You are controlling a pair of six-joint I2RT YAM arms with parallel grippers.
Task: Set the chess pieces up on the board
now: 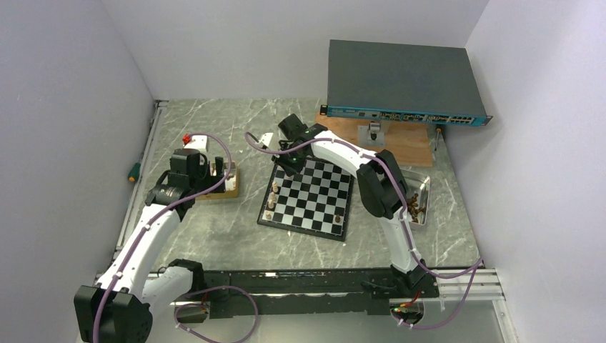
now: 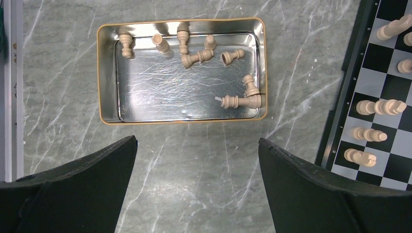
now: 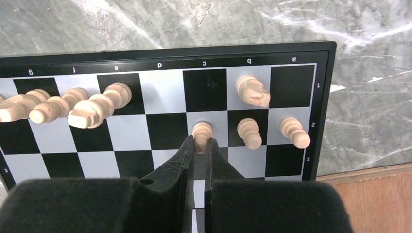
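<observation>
While clenched on light tan pawn (image 3: 201, 132) upright on c2, right tool (image 3: 200, 144) low over board (image 3: 160, 57). Same rank: two more light pawns (image 3: 248, 132) on b2, a2. Knight (image 3: 252, 91) on b1; three taller light pieces (image 3: 90, 108) toward e1–g1. Left tool (image 2: 197, 141) released wide, grasping nothing, above marble surface (image 2: 194, 170), just beside metal tray (image 2: 108, 73) with loose light chessmen (image 2: 197, 58), mostly toppled. Dark chessmen (image 1: 413, 204) in second tray (image 1: 427, 193) right of board.

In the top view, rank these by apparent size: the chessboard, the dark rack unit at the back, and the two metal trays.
1. Dark rack unit: clearly largest.
2. Chessboard.
3. Left tray and right tray: smallest; both are partly hidden, so I cannot rank them against each other.
</observation>
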